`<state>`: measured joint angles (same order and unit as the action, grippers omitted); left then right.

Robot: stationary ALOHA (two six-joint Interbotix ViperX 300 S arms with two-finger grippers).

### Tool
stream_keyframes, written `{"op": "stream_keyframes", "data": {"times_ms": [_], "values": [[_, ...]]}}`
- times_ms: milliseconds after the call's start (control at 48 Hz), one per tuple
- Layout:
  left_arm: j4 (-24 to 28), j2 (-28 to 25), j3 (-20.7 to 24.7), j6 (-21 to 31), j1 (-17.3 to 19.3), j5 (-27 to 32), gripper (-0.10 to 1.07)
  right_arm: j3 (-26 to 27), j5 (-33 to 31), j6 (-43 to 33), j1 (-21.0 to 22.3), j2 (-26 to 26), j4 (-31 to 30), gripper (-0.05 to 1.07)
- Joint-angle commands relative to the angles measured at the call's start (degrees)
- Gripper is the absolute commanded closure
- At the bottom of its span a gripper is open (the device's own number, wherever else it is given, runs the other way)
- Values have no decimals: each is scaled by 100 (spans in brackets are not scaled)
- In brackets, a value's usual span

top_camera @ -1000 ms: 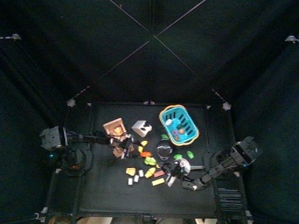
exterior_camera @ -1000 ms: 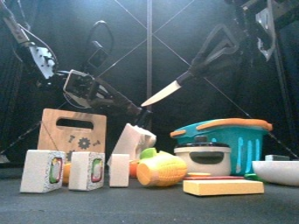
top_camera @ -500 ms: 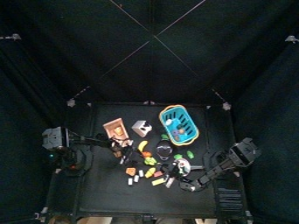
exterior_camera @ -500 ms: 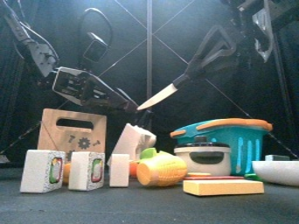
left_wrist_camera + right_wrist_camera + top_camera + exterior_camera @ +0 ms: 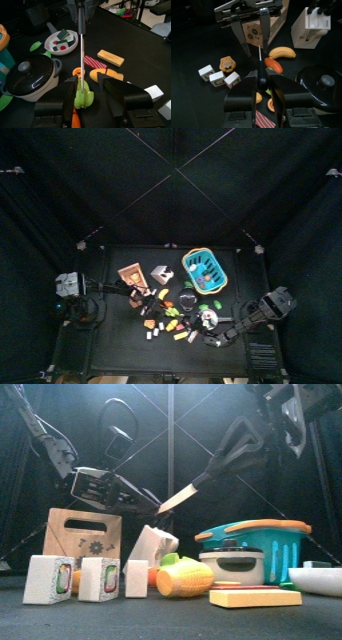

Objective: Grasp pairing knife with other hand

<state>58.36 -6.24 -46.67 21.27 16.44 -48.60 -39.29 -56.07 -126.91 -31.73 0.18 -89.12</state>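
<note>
Mid-air above the cluttered surface, the right tool clenches the knife by its handle, blade offered toward the left tool, spread wide to receive it.

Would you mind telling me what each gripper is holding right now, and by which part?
The right gripper holds the paring knife by its black handle. The left gripper holds nothing; its open jaws flank the blade tip.

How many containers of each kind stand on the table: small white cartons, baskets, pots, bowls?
small white cartons: 3
teal basket: 1
black-lidded cream pot: 1
white bowl: 1
Total: 6
</note>
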Motion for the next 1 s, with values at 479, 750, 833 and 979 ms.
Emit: {"op": "stream_keyframes", "data": {"times_ms": [479,750,833,979], "values": [[18,44,62,9,97,-53,50,141,141,-18,26,9,132,48],[18,44,44,9,97,-53,50,193,264,0,79,35,246,48],[18,44,35,9,105,-53,50,202,316,-9,105,44,255,48],[18,35,35,9,97,-53,50,211,510,0,167,44,325,49]]}}
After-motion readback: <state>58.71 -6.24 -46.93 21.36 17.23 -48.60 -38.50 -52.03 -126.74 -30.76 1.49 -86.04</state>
